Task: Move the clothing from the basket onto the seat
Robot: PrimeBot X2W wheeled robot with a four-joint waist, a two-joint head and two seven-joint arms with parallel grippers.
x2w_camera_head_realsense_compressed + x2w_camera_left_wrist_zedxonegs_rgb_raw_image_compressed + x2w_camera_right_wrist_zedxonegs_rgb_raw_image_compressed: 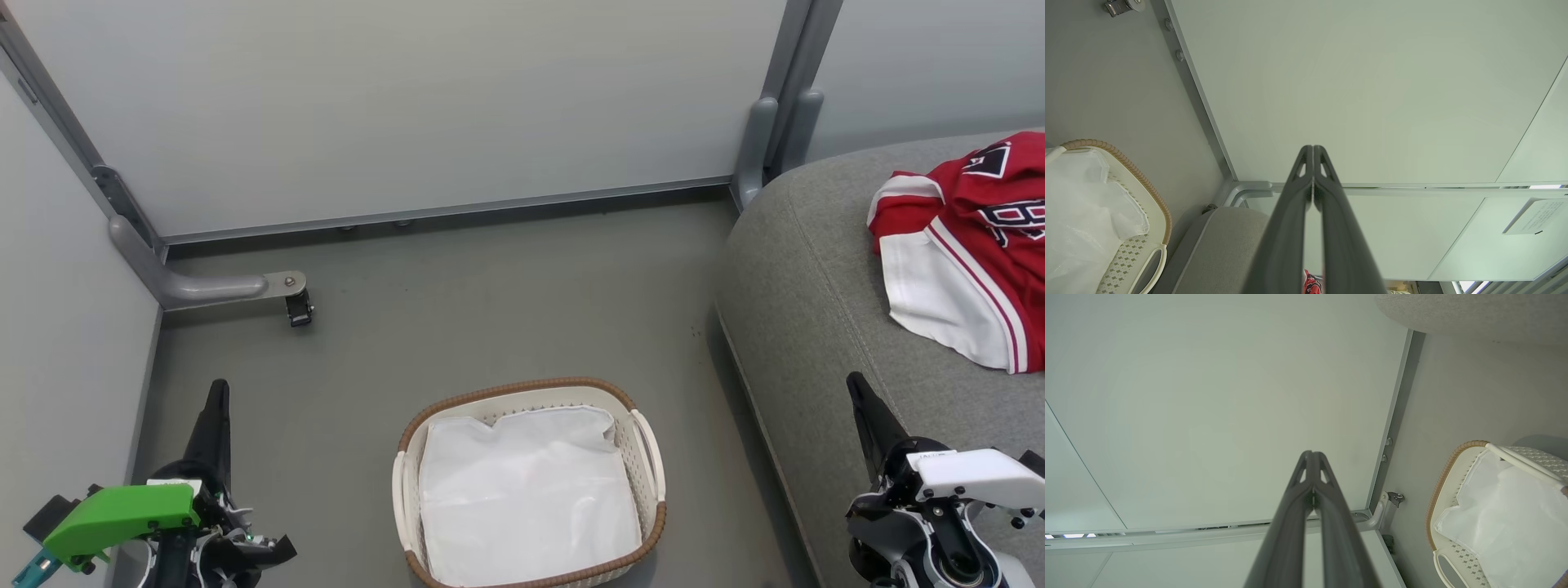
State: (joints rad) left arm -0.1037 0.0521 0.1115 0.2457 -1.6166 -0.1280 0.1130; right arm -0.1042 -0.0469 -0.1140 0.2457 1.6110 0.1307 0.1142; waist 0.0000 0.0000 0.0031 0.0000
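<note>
At the lower left of the head view, the left gripper (217, 400) points its two long dark fingers up over the grey floor (490, 294). In the left wrist view the same gripper (1312, 150) has its tips pressed together with nothing between them. A bright green plastic cover (122, 513) sits on that wrist. Further back, a curved grey metal partition foot with a small black castor (287, 296) stands on the floor beside the pale wall panels (408, 106).

In the middle stands the small white perforated plastic laundry basket with a brown woven rim (490, 396), its inside covered by a crinkled white plastic sheet (526, 490). It is well apart from both grippers.

To the right, the large grey woven-fabric sofa cushion with a rounded edge (800, 286) rises beside the basket. The right gripper (857, 390) hovers over the cushion's front part, also clenched on nothing — its tips meet in the right wrist view (1312, 454).

Furthest right, the red basketball jersey with white trim and stripes (971, 245) lies crumpled on the cushion, partly cut off by the picture's edge — apart from the right gripper.
</note>
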